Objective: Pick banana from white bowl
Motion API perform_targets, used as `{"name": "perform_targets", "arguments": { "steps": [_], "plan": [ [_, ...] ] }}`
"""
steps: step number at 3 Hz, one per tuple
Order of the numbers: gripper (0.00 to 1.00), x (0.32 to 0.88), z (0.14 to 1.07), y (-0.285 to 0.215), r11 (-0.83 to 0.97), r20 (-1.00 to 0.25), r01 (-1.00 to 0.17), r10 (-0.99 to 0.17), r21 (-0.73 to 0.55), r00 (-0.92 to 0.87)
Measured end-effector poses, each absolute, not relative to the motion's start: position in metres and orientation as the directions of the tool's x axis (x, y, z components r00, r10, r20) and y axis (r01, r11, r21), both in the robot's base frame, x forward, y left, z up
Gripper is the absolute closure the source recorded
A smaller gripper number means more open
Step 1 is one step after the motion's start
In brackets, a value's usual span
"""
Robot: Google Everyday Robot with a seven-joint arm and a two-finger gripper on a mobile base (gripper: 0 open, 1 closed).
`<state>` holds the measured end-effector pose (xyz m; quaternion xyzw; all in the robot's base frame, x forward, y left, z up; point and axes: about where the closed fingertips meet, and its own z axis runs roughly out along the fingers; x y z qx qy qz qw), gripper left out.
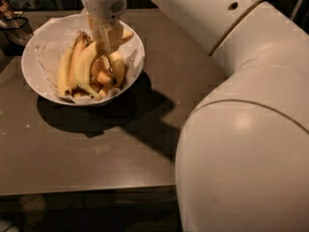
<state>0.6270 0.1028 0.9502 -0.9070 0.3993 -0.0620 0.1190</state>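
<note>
The white bowl [36, 79], lined with crumpled white paper, sits at the table's far left and holds several bananas. The banana [85, 67], long, curved and pale yellow with a dark tip, lies in the middle of the pile with its upper end up at the gripper. My gripper [110, 36] reaches straight down into the bowl from above and looks closed on the banana's upper end. Shorter orange-yellow bananas [115, 65] lie beside and under it.
The bowl stands on a brown table [96, 153], whose front edge runs along the bottom. My large white arm [241, 129] fills the right side. A dark object [12, 21] stands at the far left edge behind the bowl.
</note>
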Motion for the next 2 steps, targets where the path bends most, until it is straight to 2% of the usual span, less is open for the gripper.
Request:
{"name": "perform_targets", "arguments": {
  "steps": [2],
  "plan": [
    [1.0, 0.6281, 0.968, 0.1049, -0.666, -0.036, -0.688, -0.711, -0.287, 0.703]
  ]
}}
